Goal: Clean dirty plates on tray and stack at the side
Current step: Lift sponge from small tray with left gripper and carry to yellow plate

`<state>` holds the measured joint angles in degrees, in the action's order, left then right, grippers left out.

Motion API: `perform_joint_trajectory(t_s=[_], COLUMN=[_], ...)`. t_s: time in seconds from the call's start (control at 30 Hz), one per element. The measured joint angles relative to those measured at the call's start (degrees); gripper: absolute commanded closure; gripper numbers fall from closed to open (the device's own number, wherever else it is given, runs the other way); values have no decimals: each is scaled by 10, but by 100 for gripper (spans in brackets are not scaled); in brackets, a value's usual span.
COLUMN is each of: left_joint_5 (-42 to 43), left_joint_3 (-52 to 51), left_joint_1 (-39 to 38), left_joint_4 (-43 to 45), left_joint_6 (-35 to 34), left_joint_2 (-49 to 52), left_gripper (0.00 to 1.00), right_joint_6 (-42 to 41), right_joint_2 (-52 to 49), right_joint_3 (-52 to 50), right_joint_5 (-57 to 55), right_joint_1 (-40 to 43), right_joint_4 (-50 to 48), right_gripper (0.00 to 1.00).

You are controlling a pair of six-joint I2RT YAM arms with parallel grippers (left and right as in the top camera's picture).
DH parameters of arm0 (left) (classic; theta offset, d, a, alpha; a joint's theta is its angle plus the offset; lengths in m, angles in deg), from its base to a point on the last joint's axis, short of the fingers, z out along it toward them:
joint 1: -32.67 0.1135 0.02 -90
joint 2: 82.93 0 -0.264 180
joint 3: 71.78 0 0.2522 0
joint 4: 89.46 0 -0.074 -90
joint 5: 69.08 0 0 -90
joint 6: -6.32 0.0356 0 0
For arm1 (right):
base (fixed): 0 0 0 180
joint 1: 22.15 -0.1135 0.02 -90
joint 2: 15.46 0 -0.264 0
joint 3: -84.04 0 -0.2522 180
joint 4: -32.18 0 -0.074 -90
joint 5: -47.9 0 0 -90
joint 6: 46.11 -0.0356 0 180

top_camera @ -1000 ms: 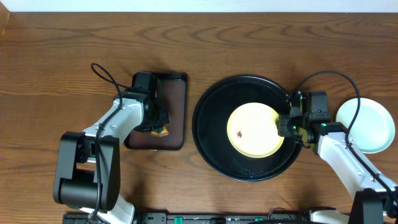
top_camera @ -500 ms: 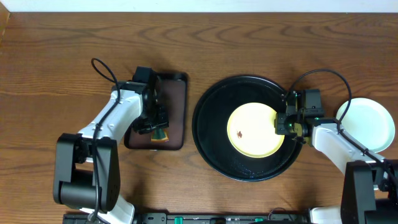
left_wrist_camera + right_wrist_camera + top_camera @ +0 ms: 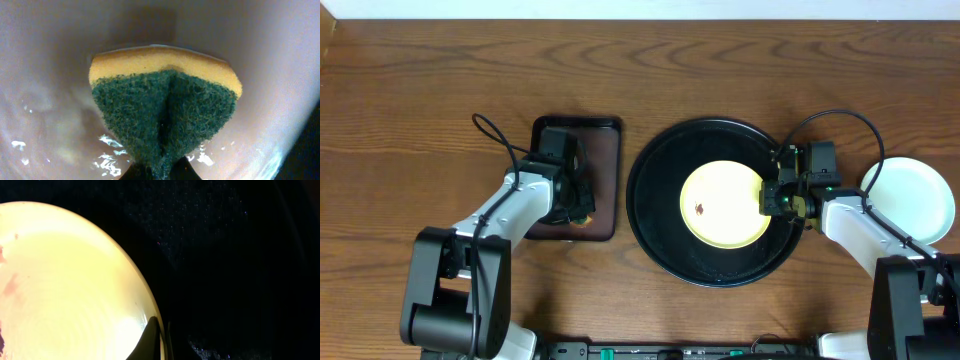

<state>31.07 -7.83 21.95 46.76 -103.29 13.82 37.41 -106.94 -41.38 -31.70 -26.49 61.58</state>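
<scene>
A pale yellow plate [image 3: 720, 205] with a small dark smudge lies in the round black tray [image 3: 655, 205]. My right gripper [image 3: 767, 200] is shut on the plate's right rim. In the right wrist view one finger [image 3: 157, 342] lies over the plate's [image 3: 65, 285] edge, with the black tray [image 3: 240, 255] beyond. A pale mint plate [image 3: 912, 200] sits on the table to the right of the tray. My left gripper [image 3: 575, 203] is over the brown rectangular tray [image 3: 602, 160], shut on a yellow and green sponge [image 3: 165, 105] that touches the wet tray floor.
The brown rectangular tray stands left of the black tray with a narrow gap between them. Cables loop above both wrists. The wood tabletop [image 3: 420, 110] stretches to the left and back. The arm bases stand at the front edge.
The yellow plate has slid a little to the left in the black tray with my right gripper on it. My left gripper has shifted on the brown tray, still holding the sponge.
</scene>
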Motion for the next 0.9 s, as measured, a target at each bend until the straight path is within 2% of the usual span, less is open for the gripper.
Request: perform_joint_trajectory(t_s=[0.23, 0.33, 0.43, 0.7, 0.9], left_joint_5=[7, 7, 6, 14, 36], left_joint_3=[78, 162, 248, 274, 275], left_joint_1=[-9, -18, -58, -199, -294], left_joint_4=[-128, -188, -209, -88, -8], left_joint_6=[2, 3, 3, -74, -142], left_joint_2=[23, 24, 24, 32, 103], left_gripper=[93, 93, 93, 92, 93], right_joint_6=[0, 0, 0, -7, -7], right_joint_2=[0, 0, 0, 0, 0], right_joint_3=[0, 0, 1, 3, 3], right_joint_5=[1, 1, 2, 2, 2], right_joint_1=[0, 0, 0, 0, 0], right_joint_4=[0, 2, 3, 12, 12], right_gripper=[99, 99, 99, 99, 99])
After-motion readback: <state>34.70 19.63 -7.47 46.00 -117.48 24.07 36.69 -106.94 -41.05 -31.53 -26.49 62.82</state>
